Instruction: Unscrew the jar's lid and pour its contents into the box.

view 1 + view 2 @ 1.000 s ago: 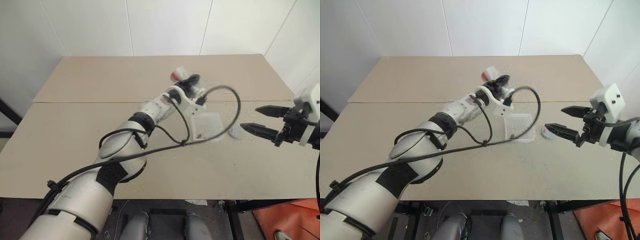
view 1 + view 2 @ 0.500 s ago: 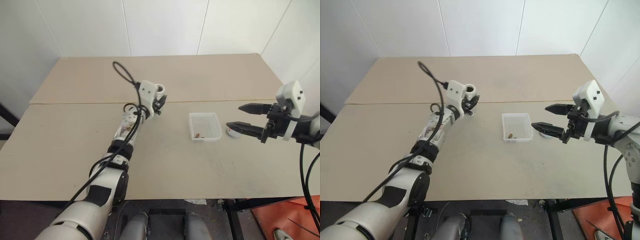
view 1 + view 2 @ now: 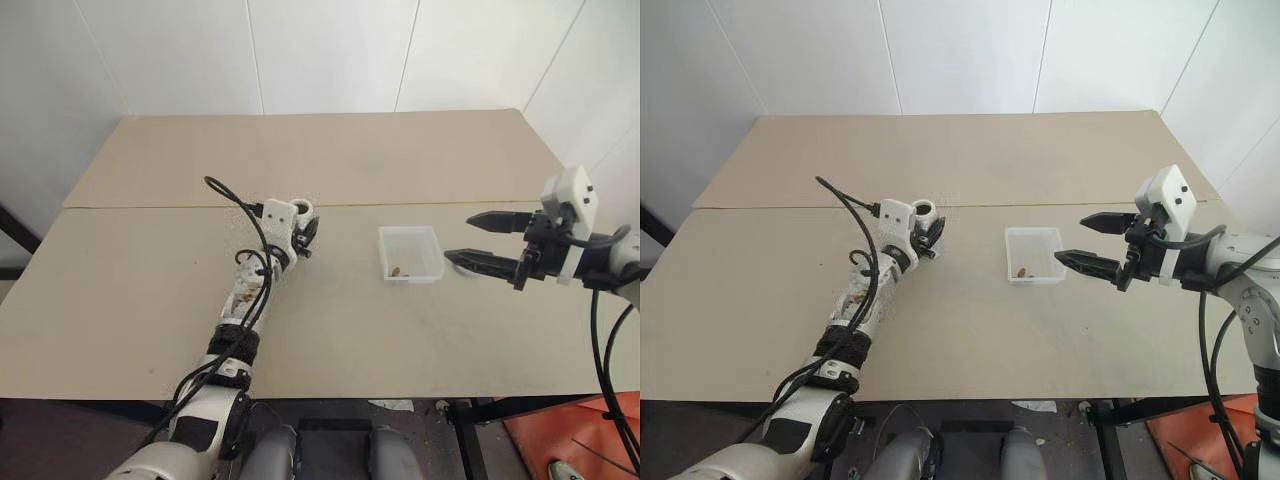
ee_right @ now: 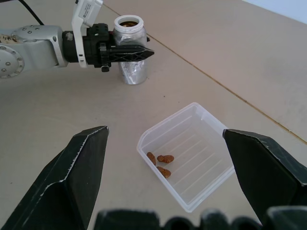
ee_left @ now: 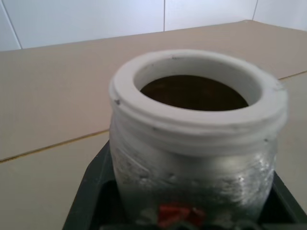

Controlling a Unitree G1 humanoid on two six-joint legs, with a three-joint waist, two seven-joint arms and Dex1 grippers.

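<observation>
The jar (image 4: 131, 64) stands upright on the table (image 3: 330, 330) with its mouth open, and the inside of it (image 5: 194, 92) looks brownish. My left gripper (image 3: 308, 232) reaches in level, and its black fingers (image 4: 125, 51) hug the jar's sides. The box (image 3: 411, 231) sits to the right of the jar. A few small reddish-brown pieces (image 4: 161, 163) lie in its near end. My right gripper (image 3: 458, 237) hovers just right of the box, wide open with nothing in it. The lid is partly in view under its lower finger.
The tan table top has a seam (image 3: 150, 206) running across it behind the jar and box. White walls (image 3: 330, 50) stand behind the table. The table's right edge is near my right arm (image 3: 575, 240).
My left arm swung the jar away from above the box, leftward and down, rolling it upright onto the table. The right gripper edged slightly left, covering more of the spot where the lid showed.
</observation>
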